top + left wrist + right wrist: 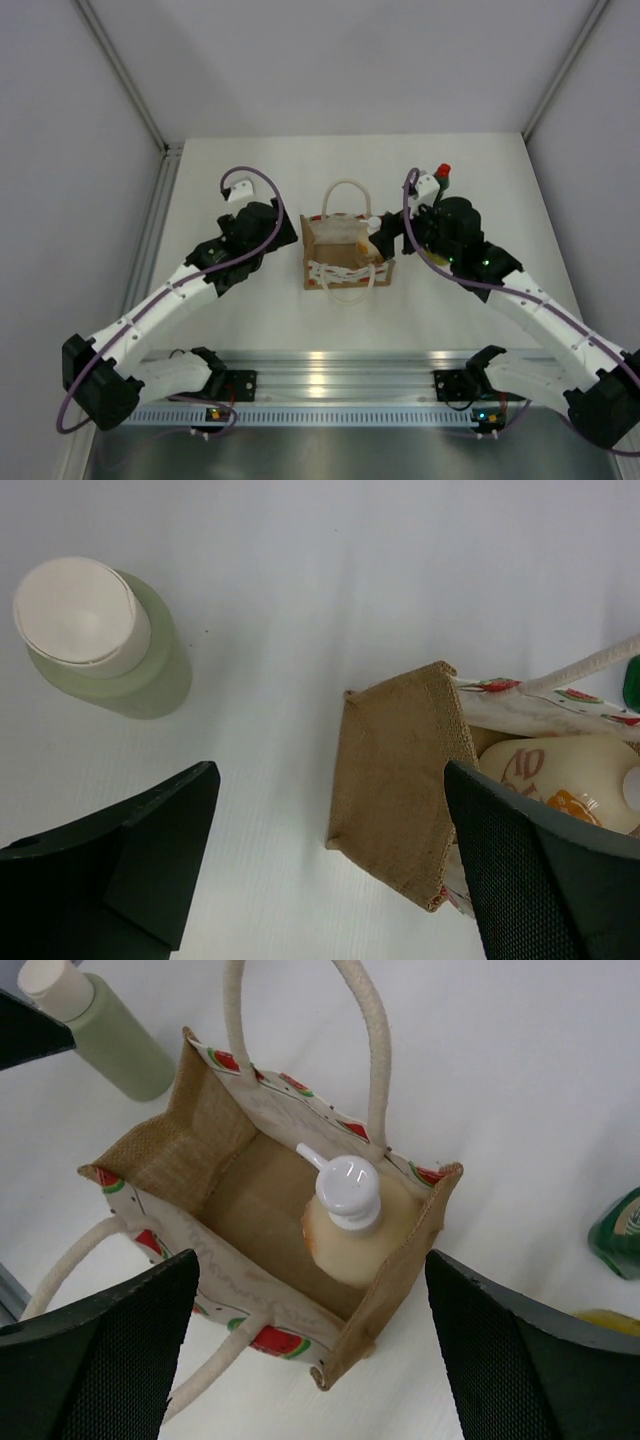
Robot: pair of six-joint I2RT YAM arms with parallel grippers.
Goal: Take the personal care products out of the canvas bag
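**A:** Start at the left pincer (330, 770). What is it doing?

**B:** Its jaws are spread wide and it grips nothing. It hangs over the bench (350, 570). The pale green bottle (105, 645) stands upright under its left side, white cap up. That bottle is clear of both fingers and sits apart from the canvas bag (390, 780).

**A:** And the right pincer (310, 1260)?

**B:** Also open and empty. It is poised above the mouth of the bag, one finger to each side. Directly below it, the cream pump bottle (345, 1220) stands inside the bag against the wall nearest that arm, pump head up.

**A:** Is anything else left in the bag?

**B:** Not that I can see; the rest of the bag floor looks bare. The dark green bottle (620, 1235) is out on the bench beyond the bag's right wall. A yellow sliver (610, 1322) just beside it is probably the yellow bottle, though too little of it shows to be certain.

**A:** So which step is this?

**B:** I'd judge it the last extraction: three bottles look to be out, and the pump bottle remains.

**A:** What does the next move call for?

**B:** The right pincer needs to drop straight down between the rope handles. It should close on the neck or body under the pump head, then lift vertically so the soft bag isn't dragged along. The spout may snag a handle, and the left pincer could steady the bag's rim.
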